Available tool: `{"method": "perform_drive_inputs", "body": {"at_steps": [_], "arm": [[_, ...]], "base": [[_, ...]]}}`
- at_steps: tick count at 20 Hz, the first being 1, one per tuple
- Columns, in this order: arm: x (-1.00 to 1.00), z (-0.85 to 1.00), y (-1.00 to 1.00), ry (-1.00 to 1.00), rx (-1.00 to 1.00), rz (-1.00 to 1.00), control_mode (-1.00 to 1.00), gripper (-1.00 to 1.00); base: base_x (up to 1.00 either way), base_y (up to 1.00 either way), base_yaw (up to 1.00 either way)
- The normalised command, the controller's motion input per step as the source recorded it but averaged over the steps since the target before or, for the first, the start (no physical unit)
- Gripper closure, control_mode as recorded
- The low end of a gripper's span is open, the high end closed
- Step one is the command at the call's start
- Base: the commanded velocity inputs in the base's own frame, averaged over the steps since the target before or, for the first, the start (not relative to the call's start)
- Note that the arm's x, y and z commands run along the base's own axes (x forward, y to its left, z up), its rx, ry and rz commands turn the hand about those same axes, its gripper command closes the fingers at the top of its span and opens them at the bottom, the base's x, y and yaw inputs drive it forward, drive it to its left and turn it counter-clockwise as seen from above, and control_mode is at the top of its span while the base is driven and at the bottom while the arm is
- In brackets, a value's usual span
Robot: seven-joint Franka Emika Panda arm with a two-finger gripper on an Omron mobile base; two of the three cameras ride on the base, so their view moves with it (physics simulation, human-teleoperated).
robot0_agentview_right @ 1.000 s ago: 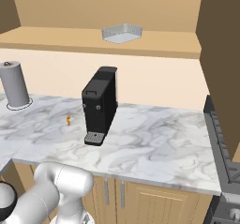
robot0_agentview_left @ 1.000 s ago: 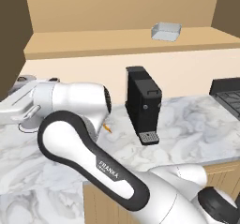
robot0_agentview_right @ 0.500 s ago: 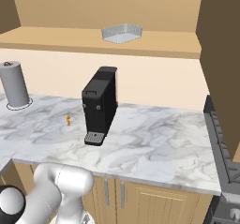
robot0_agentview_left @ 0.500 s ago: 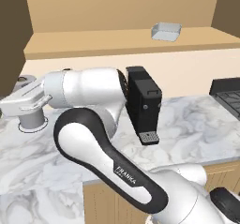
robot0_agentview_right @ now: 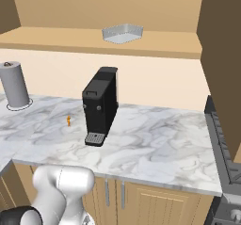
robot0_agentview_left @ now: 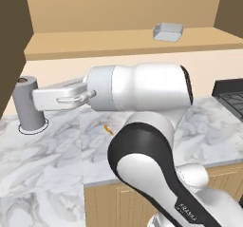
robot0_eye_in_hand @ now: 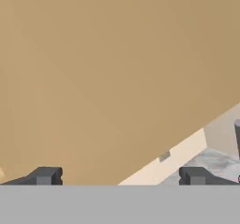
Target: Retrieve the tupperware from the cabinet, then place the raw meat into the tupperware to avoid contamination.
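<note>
High at the top of both base views, the tupperware (robot0_agentview_right: pixel 122 33) sits alone on the open wooden shelf of the cabinet (robot0_agentview_right: pixel 103 5), upper right in the left base view and top centre in the right one. Nothing touches it, so the first step, fetching it down, looks not yet done.

Lower on the marble counter (robot0_agentview_right: pixel 155 144), the raw meat (robot0_agentview_right: pixel 68 120) is a small orange sliver left of the black coffee machine (robot0_agentview_right: pixel 100 105) and right of the grey paper-towel roll (robot0_agentview_right: pixel 15 84); in the left base view it peeks out just under the arm at centre. It lies bare on the counter, well apart from the container.

Across the middle of the left base view the white arm reaches toward the left edge. Through the hand view, the gripper (robot0_eye_in_hand: pixel 119 176) shows two dark fingertips (robot0_eye_in_hand: pixel 45 175) far apart at the bottom corners with nothing between them: jaws wide and empty, facing a plain tan wood panel.

My judgement: the task is at its start. The container must be grasped and set on the counter, then the meat lifted into it.
</note>
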Motion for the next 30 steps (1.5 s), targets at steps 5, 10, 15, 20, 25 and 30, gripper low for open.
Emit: {"method": "perform_drive_inputs", "body": {"at_steps": [5,10,15,20,25,30], "arm": [[-0.6,0.15,-0.69,0.17,-0.03,-0.08,-1.0,-1.0],[-0.53,-0.01,-0.73,0.18,-0.12,-0.06,-1.0,-1.0],[-0.42,-0.2,-0.78,0.2,-0.21,-0.02,-1.0,-1.0],[-0.23,-0.35,-0.71,0.25,-0.29,-0.02,-1.0,-1.0],[-0.14,-0.42,-0.58,0.18,-0.34,-0.04,-1.0,-1.0],[-0.02,-0.43,-0.52,0.04,-0.33,-0.1,-1.0,-1.0]], "base": [[0.0,0.0,0.0],[0.0,0.0,0.0],[0.0,0.0,0.0],[0.0,0.0,0.0],[0.0,0.0,0.0],[0.0,0.0,0.0]]}}
